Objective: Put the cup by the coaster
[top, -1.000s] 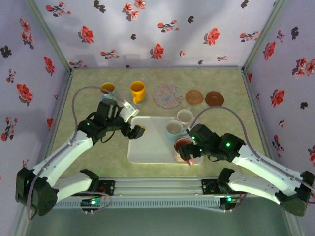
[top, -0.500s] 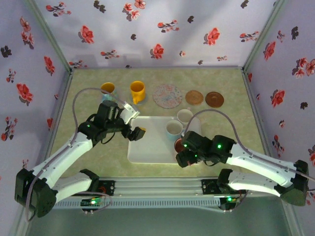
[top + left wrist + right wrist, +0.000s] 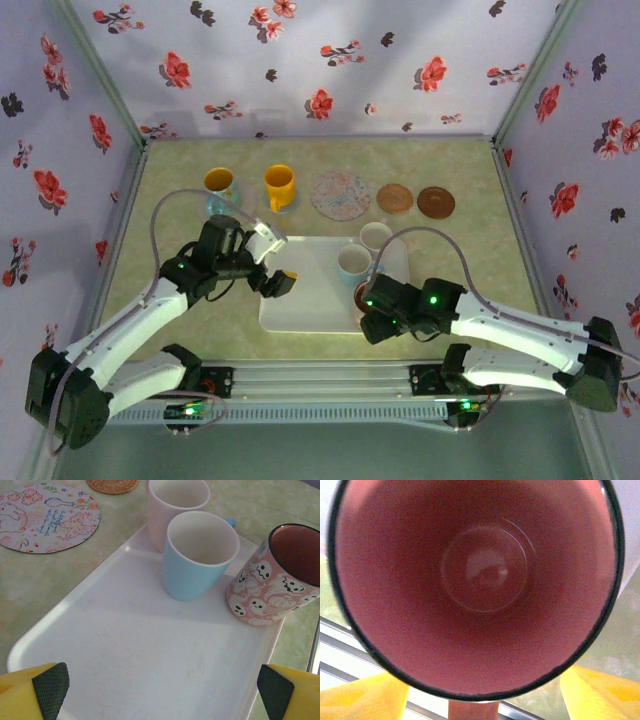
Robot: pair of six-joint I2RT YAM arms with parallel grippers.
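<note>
Ghost mug (image 3: 272, 587), pink with little white ghosts and a dark pink inside, sits on the white tray (image 3: 125, 655) at its near right corner, lower centre of the overhead view. It is upright or close to it. Blue cup (image 3: 197, 555) is just beside it to the upper left, with a pale pink cup (image 3: 175, 500) touching or almost touching behind that.

Right gripper (image 3: 481, 700) hangs directly over the mug, its camera looking straight down into the mouth. Its yellow fingers (image 3: 365, 695) stand apart on either side of the mug near the handle. The rim hides the pads, so I cannot tell whether they touch or grip.

Left gripper (image 3: 162, 692) is spread wide and holds nothing. It hovers over the left edge of the tray, both tips in the bottom corners of its own view.

Along the back of the table, upper centre of the overhead view, are a floral coaster (image 3: 47, 517), a woven coaster (image 3: 112, 485) and a brown coaster (image 3: 435, 201), all well apart from the mug. Left of them stand a yellow mug (image 3: 279, 185) and a light blue mug with an orange inside (image 3: 218, 182).
</note>
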